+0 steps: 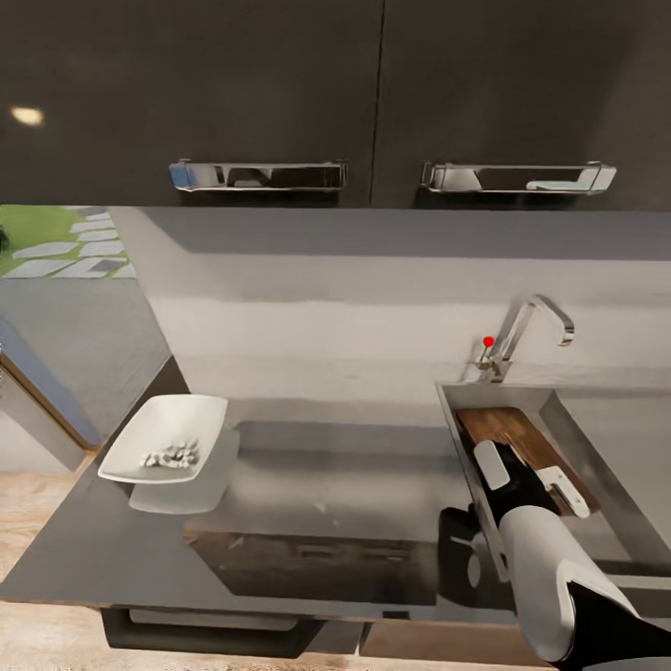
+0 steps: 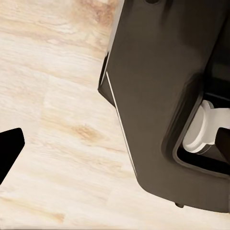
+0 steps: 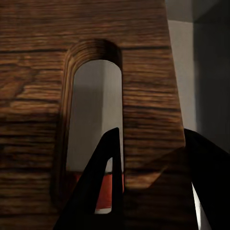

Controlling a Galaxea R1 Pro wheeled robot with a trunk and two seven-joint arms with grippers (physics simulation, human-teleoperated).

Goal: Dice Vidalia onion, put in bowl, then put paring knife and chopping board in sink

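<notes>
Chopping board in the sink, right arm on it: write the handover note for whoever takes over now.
Right gripper: shut on the chopping board, one finger through its handle slot, board inside the sink.
Left gripper: both dark fingertips show, wide apart, one over the wood floor; open.
Bowl on the countertop holds the diced onion.
Done: dicing, bowl filled, board in sink.
Left: release the board. I cannot see the knife; check it is in the sink.

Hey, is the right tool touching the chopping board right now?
Touching. In the right wrist view, the right tool has one dark finger through the chopping board handle slot and the other across the board's outer edge, with no gap visible.
</notes>
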